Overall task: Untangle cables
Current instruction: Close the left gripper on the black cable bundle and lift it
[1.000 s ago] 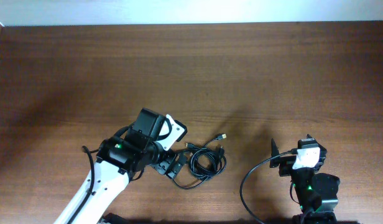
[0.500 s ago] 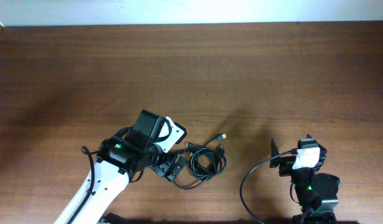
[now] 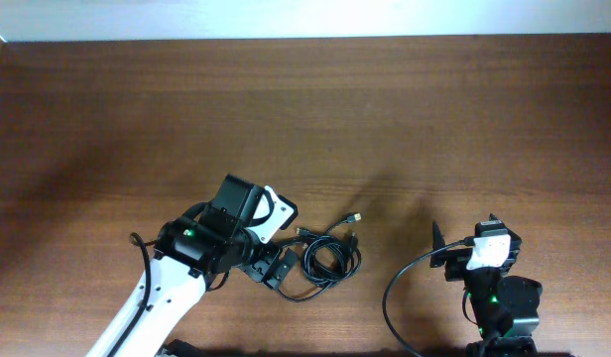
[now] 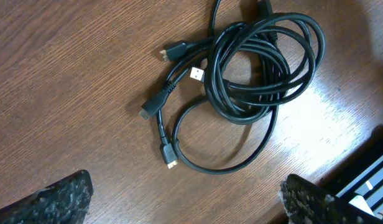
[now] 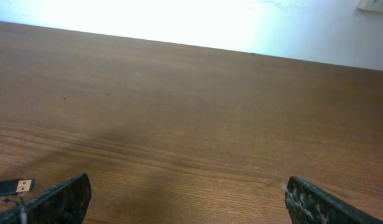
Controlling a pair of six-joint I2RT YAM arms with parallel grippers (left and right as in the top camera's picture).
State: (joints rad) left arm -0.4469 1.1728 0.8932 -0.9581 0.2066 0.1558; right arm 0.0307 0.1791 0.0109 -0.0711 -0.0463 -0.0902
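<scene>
A dark brown wooden table (image 3: 405, 109) is filling almost the whole overhead frame, its grain running left to right. A white wall (image 3: 305, 18) is showing as a narrow band along the top edge. Soft shadows are lying across the left half of the wood and just right of centre. In the right wrist view the wall is glowing bright across the top, and a pale plate (image 5: 373, 5) is sitting in the upper right corner. In the left wrist view, light is glancing off the wood at the right of the frame.
</scene>
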